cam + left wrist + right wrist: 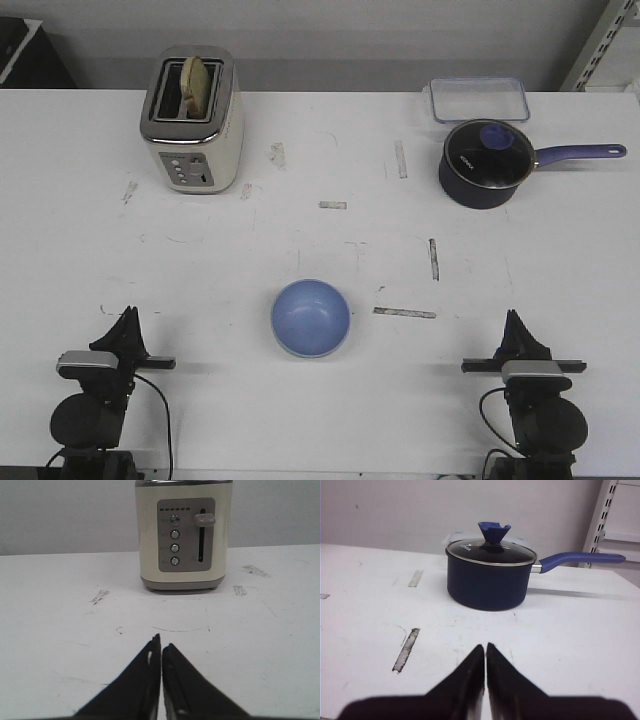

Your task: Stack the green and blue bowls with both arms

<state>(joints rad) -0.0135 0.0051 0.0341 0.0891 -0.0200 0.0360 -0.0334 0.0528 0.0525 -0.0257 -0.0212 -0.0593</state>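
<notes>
The wide white scuffed table (330, 420) carries a cream metal toaster (192, 121) far behind the periwinkle blue round matte bowl (311, 317), off to its left. Flanking that bowl, the left black pincer (161, 647) and right black pincer (485, 647) are both closed, empty.

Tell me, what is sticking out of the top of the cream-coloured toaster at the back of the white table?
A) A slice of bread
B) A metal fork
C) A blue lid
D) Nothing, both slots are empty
A. In the front view a pale tan slice of bread stands up out of one slot of the cream-coloured toaster; no fork or lid is on it.
</notes>
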